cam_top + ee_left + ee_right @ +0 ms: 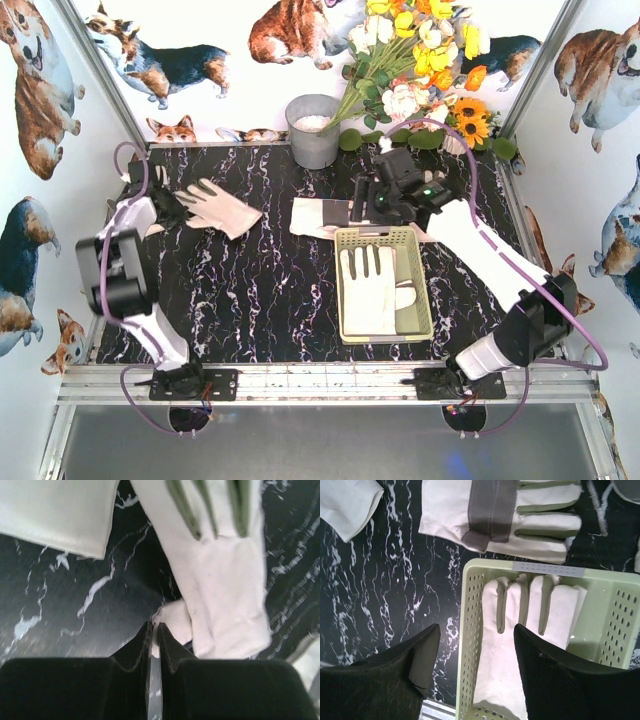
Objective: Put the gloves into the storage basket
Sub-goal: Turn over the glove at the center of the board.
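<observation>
— Left of the basket (375,238), well apart from it, what do you see?
— One glove (225,210) lies flat on the dark marbled table (270,300). The left gripper (152,629) is down at the end of that glove farthest from the basket.
— How do its fingers stand?
— They are pressed together, with the tips against a small fold of the cloth. Some of the cloth is caught between them.
— And at the basket itself?
— A second glove (520,625) lies inside it, lengthwise and toward the basket's left side. Its fingers point at the far wall.
— Where is the right gripper (476,630)?
— It hangs near the basket's far left corner. Its fingers are spread apart with nothing held between them. Both fingers are over the glove just behind the basket's far wall.
— Anything behind the basket?
— A third glove (490,510) lies on the table just behind the far wall. It has a grey band across it and its fingers point to the right. From above, the right gripper hides part of it.
— Farther back?
— A grey metal bucket (314,130) stands behind the basket and a little to its left. A bunch of yellow, white and orange flowers (420,60) stands behind the basket and to its right
</observation>
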{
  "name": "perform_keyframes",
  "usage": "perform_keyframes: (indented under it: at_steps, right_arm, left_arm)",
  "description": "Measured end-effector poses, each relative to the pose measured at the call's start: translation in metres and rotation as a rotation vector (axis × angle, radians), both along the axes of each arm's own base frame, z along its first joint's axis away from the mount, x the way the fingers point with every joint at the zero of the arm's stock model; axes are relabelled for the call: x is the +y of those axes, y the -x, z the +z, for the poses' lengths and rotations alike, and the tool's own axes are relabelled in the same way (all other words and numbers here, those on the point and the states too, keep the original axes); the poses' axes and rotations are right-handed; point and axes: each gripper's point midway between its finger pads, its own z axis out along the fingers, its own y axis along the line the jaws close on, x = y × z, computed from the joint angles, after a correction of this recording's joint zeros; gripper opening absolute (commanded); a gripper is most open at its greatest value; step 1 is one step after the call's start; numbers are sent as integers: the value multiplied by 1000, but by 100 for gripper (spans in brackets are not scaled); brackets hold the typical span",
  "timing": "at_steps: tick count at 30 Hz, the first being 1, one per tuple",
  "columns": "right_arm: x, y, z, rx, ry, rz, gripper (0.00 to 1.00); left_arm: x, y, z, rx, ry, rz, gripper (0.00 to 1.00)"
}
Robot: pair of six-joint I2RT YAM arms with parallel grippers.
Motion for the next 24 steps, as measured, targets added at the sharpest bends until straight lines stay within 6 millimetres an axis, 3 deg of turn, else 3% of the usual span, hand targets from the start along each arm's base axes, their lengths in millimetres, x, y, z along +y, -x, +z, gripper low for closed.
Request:
perform_keyframes:
  at_steps: [8, 17, 21, 24]
  right_arm:
    - [33, 7, -16, 27, 49, 128, 63]
    - [75, 23, -19, 21, 67, 259, 62]
    - [84, 33, -20, 24, 69, 289, 62]
    - [82, 34, -22, 31, 78, 288, 63]
  left_arm:
    - [-2, 48, 71, -44, -115, -70, 0]
    - [12, 125, 135, -12, -351, -126, 0]
    - [17, 144, 157, -1, -429, -159, 0]
    - [15, 150, 159, 16, -443, -209, 0]
